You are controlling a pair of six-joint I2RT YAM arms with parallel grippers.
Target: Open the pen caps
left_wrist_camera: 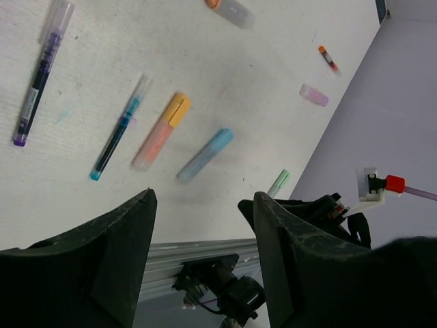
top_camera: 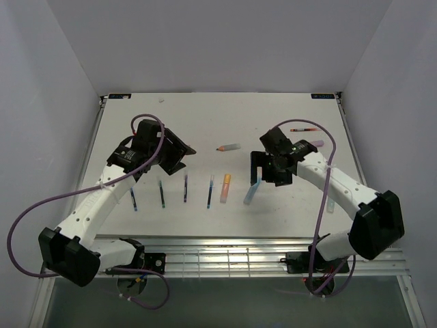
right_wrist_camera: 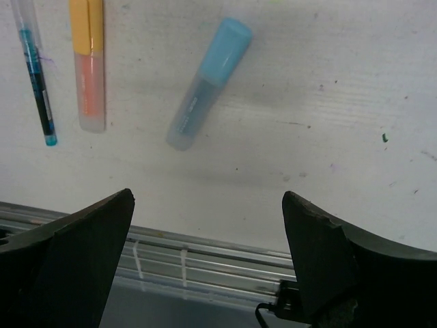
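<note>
**Visitor:** What does the overhead view show?

**Bystander:** Pens lie in a row toward the near side of the white counter (top_camera: 205, 116). There are four thin pens (top_camera: 185, 188), then an orange highlighter (top_camera: 224, 189) and a blue highlighter (top_camera: 251, 194). The left pincer (top_camera: 183, 154) hangs over the far side of the thin pens. The right pincer (top_camera: 258, 171) hangs above the blue highlighter's far end. From up there I cannot tell how either pair of jaws stands.

**Visitor:** And the left wrist camera?

**Bystander:** The left pincer's dark fingers (left_wrist_camera: 123, 260) stand wide apart with nothing between them. Beyond them the orange cap (left_wrist_camera: 178, 109) sits on its peach barrel and the blue cap (left_wrist_camera: 220, 139) on its grey-blue barrel. The two highlighters lie slanted, side by side. A teal pen (left_wrist_camera: 117, 137) lies just beside the orange one.

**Visitor:** The right wrist camera?

**Bystander:** Again the jaws are spread wide and hold nothing, one right finger (right_wrist_camera: 321, 239) at each lower corner. The blue highlighter lies flat on the counter between and beyond them, cap on and pointing away. The orange highlighter lies to its left, also capped.
</note>
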